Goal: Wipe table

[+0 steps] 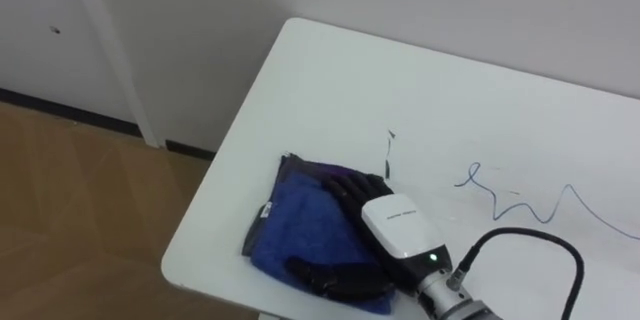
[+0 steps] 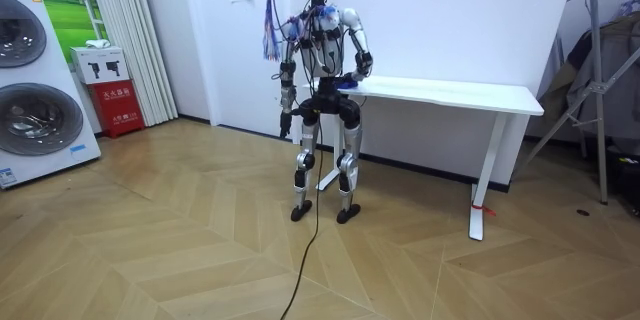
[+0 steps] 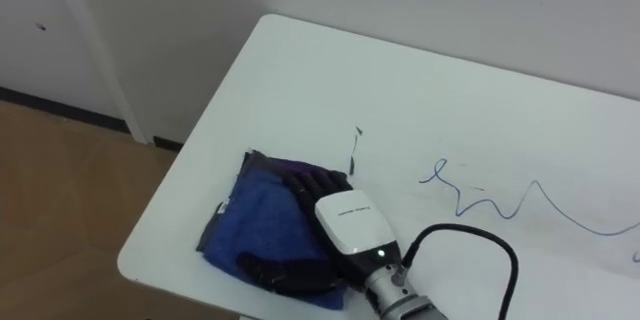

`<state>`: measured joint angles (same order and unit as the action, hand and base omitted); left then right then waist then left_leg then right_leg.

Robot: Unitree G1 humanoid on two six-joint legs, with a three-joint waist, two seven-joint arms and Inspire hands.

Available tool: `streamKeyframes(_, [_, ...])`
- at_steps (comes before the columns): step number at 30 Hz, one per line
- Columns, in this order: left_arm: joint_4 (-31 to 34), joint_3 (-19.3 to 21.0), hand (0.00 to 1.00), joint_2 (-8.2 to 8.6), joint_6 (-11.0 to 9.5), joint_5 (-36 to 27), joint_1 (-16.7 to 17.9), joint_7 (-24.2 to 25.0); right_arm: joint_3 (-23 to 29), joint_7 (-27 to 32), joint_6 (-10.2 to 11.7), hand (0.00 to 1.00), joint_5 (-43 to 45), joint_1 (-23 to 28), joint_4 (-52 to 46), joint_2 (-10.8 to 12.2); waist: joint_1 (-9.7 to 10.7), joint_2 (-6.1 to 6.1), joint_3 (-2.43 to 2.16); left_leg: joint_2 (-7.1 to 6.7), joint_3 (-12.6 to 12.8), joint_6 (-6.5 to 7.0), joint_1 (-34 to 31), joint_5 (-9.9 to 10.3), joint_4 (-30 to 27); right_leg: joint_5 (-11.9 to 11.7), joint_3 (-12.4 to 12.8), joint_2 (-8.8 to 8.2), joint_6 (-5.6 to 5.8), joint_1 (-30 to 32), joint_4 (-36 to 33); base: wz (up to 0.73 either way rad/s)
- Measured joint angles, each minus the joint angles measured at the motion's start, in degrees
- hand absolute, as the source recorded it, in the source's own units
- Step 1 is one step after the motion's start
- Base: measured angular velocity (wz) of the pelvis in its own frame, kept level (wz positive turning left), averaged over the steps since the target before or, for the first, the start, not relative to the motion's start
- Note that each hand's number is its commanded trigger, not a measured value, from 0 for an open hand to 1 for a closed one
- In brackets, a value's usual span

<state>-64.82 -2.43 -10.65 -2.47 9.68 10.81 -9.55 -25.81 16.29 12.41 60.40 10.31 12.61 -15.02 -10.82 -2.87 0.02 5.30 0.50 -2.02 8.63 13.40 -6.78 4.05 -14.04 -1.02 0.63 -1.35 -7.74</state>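
The right hand (image 1: 400, 225) lies flat on the blue cloth (image 1: 290, 225) in the left eye view, its dark fingers stretched across the top of the cloth and the thumb spread along the near edge; it presses down and grips nothing. The cloth lies flat on the white table (image 1: 400, 90), close to the front left corner. Just beyond the fingertips is a small dark mark (image 1: 390, 148), and a thin blue scribble (image 1: 520, 202) runs across the tabletop on the right.

The right eye view shows the same: hand on cloth, mark and scribble bare on the table.

In the room view the robot stands upright at the table's end on the room view's left, facing the wall, right arm bent onto the tabletop. The left hand (image 2: 284, 126) hangs at its side
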Motion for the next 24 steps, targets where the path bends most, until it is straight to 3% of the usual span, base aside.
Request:
streamKeyframes(2, [-0.1,0.0,0.0,0.0,0.0,0.0,0.0,0.0,0.0,0.3,0.0,0.5,-0.4,0.0,0.0,0.0,0.0,-0.03,0.02,0.0,0.0,0.0,0.0,0.0,0.0,0.0,-0.1,-0.01,0.03,0.0,0.0,0.0])
streamKeyframes(3, [-0.1,0.0,0.0,0.0,0.0,0.0,0.0,0.0,0.1,1.3,0.1,0.55,-0.5,-0.2,0.0,0.0,0.0,-0.04,0.02,-0.01,-0.1,0.0,0.0,0.0,0.0,0.0,-0.1,-0.02,0.04,-0.1,0.0,0.0])
streamKeyframes(5, [-0.1,0.0,0.0,0.0,0.0,0.0,0.0,0.0,0.3,2.8,0.1,0.75,-0.6,-0.5,0.0,0.0,0.0,-0.04,0.02,-0.02,-0.2,0.0,0.0,0.0,0.0,0.0,-0.2,-0.03,0.06,-0.1,0.1,0.0])
streamKeyframes(6, [-0.1,0.0,0.0,0.0,0.0,0.0,0.0,0.0,0.4,4.0,0.1,1.0,-0.7,-0.9,-0.1,0.0,0.1,-0.04,0.02,-0.03,-0.2,0.0,0.0,0.0,0.0,0.1,-0.2,-0.04,0.09,-0.1,0.1,0.0])
streamKeyframes(24, [0.1,0.4,0.0,0.01,0.1,0.0,0.0,-1.1,0.4,8.0,3.1,1.0,-7.2,-1.9,1.0,0.1,1.0,-0.13,0.13,-0.1,-0.9,0.0,0.0,0.0,0.1,0.5,-0.4,-0.13,0.28,-0.5,0.2,0.02])
